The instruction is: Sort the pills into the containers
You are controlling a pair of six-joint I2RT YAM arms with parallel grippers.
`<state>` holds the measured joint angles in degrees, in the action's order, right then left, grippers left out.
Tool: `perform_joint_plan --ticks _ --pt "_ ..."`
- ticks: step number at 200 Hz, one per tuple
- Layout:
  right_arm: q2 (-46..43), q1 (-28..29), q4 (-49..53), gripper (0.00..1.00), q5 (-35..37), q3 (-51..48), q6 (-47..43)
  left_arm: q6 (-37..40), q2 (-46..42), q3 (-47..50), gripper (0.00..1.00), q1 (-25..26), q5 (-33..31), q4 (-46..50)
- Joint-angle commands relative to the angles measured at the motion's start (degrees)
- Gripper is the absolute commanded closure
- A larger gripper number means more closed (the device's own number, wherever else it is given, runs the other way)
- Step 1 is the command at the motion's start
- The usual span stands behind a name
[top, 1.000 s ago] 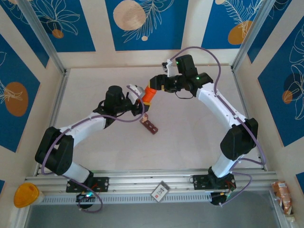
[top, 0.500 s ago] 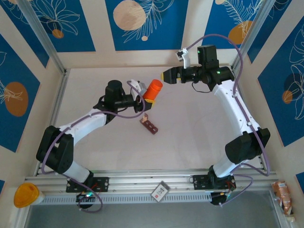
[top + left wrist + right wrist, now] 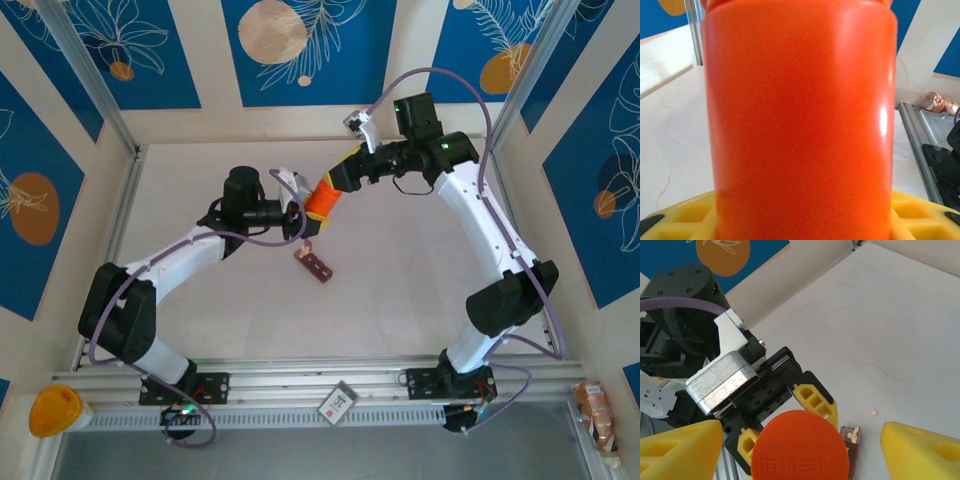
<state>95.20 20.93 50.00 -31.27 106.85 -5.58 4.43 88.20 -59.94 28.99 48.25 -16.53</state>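
The left gripper (image 3: pixel 308 209) clamps the orange bottle (image 3: pixel 322 196). The right gripper (image 3: pixel 338 180) (jaws wide, not touching) straddles its cap (image 3: pixel 800 447), with a chocolate bar nearby.

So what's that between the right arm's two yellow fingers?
The round lid of the orange bottle, seen in the right wrist view. The fingers stand apart on either side, with a gap each way.

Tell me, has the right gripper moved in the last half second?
Yes. The right gripper came down-left, away from the rear wall, to the orange bottle.
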Motion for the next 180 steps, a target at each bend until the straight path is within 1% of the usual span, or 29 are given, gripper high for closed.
perform_joint_plan --ticks 1,35,55,67,97,113,147,164,180 --pt "0.86 0.52 2.34 0.19 0.33 0.85 -1.71 0.14 -0.82 -1.53 1.00 -0.35 2.20 0.02" --pt "0.88 0.93 2.26 0.26 -0.02 -0.31 -1.71 0.06 -0.84 -1.54 1.00 -0.43 2.20 -0.08" --pt "0.66 1.14 1.63 0.37 -0.27 -1.65 -1.54 -0.09 -0.92 -1.65 1.00 -0.47 2.11 -0.16" --pt "0.33 1.30 0.89 0.42 -0.63 -2.86 -1.11 -0.11 -0.97 -1.60 1.00 -0.43 2.02 -0.33" --pt "-0.86 1.91 -1.37 0.43 -0.59 -6.46 -0.01 -0.05 -1.18 -1.69 1.00 -0.46 1.93 -0.50" --pt "-1.47 2.28 -2.70 0.49 -0.02 -8.33 1.03 0.06 -1.28 -1.68 1.00 -0.50 1.65 -0.59" --pt "-1.99 2.54 -6.35 0.58 1.41 -11.78 6.79 0.62 -1.54 -1.65 1.00 -0.46 0.07 -0.65" --pt "-1.70 3.11 -8.40 0.59 2.73 -12.95 12.00 1.15 -1.98 -1.15 1.00 -0.44 -2.15 -1.00" --pt "-1.51 4.40 -10.64 0.59 5.35 -14.37 17.25 1.29 -2.79 0.41 1.00 -0.35 -5.71 -3.74"
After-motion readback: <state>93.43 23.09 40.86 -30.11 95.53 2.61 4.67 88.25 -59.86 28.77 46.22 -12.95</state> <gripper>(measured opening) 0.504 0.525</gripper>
